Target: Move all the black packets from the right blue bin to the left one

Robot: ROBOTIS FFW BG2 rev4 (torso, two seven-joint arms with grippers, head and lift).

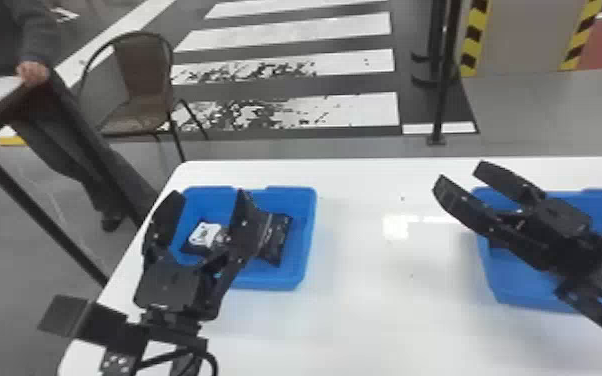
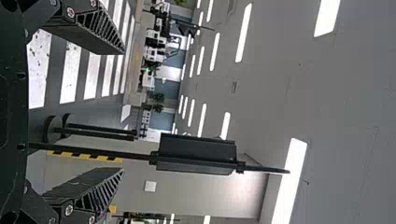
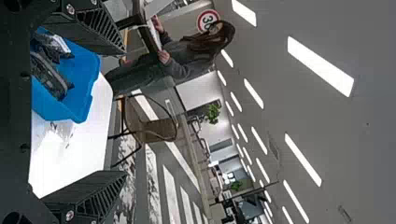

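My left gripper (image 1: 206, 202) stands open above the left blue bin (image 1: 310, 240), nothing between its fingers. In that bin lie a black packet (image 1: 279, 240) on the right side and another with a white label (image 1: 204, 234) on the left, partly behind the gripper. My right gripper (image 1: 463, 175) is open and empty over the near-left part of the right blue bin (image 1: 525, 295), whose inside it largely hides. The left wrist view has the left gripper (image 2: 123, 110) with fingers apart. Likewise spread is the right gripper (image 3: 124, 112); beyond it the left bin (image 3: 86, 70) holds black packets (image 3: 50, 74).
Both bins stand on a white table (image 1: 375, 310), with a stretch of tabletop between them. Past the table's far edge are a brown chair (image 1: 142, 90) and a black post (image 1: 442, 90). A dark frame (image 1: 40, 215) stands off to the left.
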